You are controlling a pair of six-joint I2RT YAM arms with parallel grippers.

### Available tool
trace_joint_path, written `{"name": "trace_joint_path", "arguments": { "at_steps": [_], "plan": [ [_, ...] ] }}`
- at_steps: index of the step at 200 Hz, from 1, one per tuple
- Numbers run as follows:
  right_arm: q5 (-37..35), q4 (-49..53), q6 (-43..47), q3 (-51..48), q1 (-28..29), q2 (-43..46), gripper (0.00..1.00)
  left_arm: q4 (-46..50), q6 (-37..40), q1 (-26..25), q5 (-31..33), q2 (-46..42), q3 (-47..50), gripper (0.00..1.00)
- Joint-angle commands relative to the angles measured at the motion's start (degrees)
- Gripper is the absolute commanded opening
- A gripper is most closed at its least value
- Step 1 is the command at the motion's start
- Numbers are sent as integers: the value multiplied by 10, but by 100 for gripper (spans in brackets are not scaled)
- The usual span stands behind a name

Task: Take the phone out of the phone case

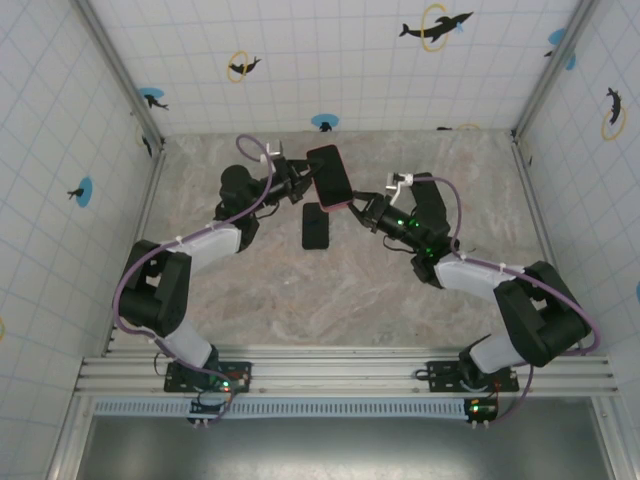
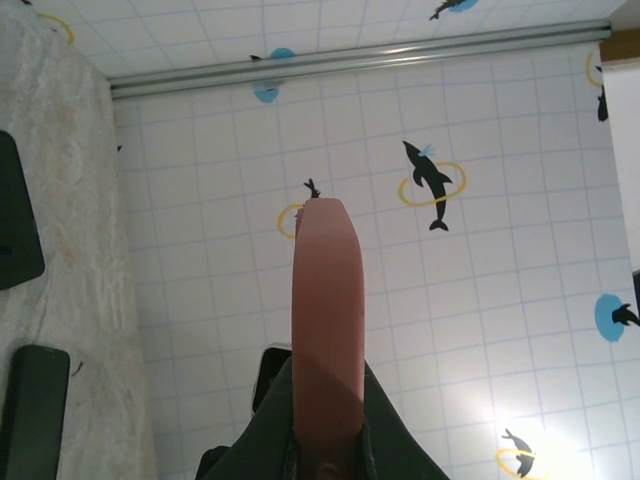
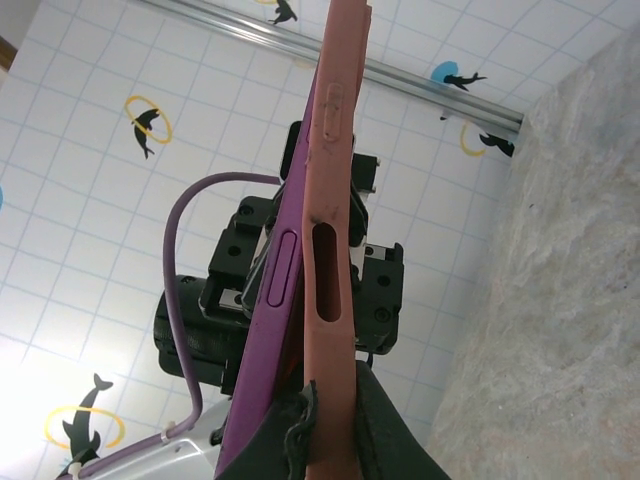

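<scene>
Pink case and purple phone are held together in the air between the two arms, over the far middle of the worktop. By my reading the job is part done. In the right wrist view the phone's edge, with its side button, has splayed off the case wall at the lower end, while toward the top the two run close together. What remains is to free the rest of the phone and draw it clear.

Left fingers are closed tight on one edge of the case, which rises straight up between them in that arm's wrist view. Right fingers are pinched on the other end of the case. One of them seems to sit in the gap between case and phone, though that spot is too dark to be sure.

Below the held pair a dark slab lies flat on the worktop, touched by nothing.
</scene>
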State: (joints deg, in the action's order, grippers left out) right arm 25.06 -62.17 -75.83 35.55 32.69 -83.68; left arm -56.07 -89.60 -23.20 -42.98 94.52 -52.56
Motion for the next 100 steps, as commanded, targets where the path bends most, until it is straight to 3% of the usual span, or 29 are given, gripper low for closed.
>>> {"name": "trace_joint_path", "arguments": {
  "at_steps": [1, 55, 100],
  "plan": [
    [-25, -75, -16, -9, 4, 14, 0, 27, 27, -2, 8, 5, -10, 20],
    [-62, -100, -26, -23, 6, 13, 0, 38, 27, -2, 14, 8, -17, 34],
    [-80, -116, -25, -24, 3, 8, 0, 112, 63, -1, 39, -6, -17, 62]
  ]
}}
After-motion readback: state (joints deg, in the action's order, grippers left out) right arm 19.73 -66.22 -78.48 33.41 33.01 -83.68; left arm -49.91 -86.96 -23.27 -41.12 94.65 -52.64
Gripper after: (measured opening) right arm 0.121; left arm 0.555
